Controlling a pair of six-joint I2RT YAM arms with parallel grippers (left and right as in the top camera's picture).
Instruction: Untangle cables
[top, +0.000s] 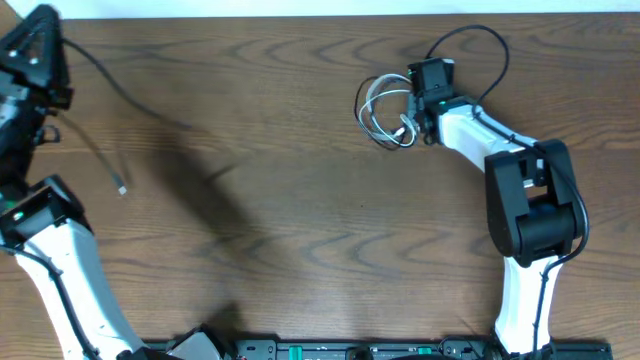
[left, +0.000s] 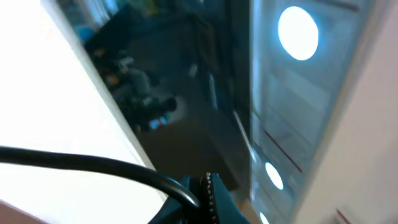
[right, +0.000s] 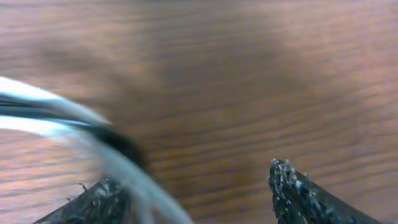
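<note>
one white cable (right: 50, 99) lies far right between the parted fingers of the right gripper (right: 193, 180). one black cable (top: 130, 100) hangs far left from the clamped left gripper (top: 45, 35). both look light and limp, so pinch near a plug.

Holds left arm (top: 70, 260) raised at the far-left edge, wrist tipped upward, left gripper (top: 42, 25) pinched tight on black cable (left: 93, 163). Reaches right arm (top: 530, 200) forward, elbow bent, right gripper (right: 199, 199) low, jaws apart.
</note>
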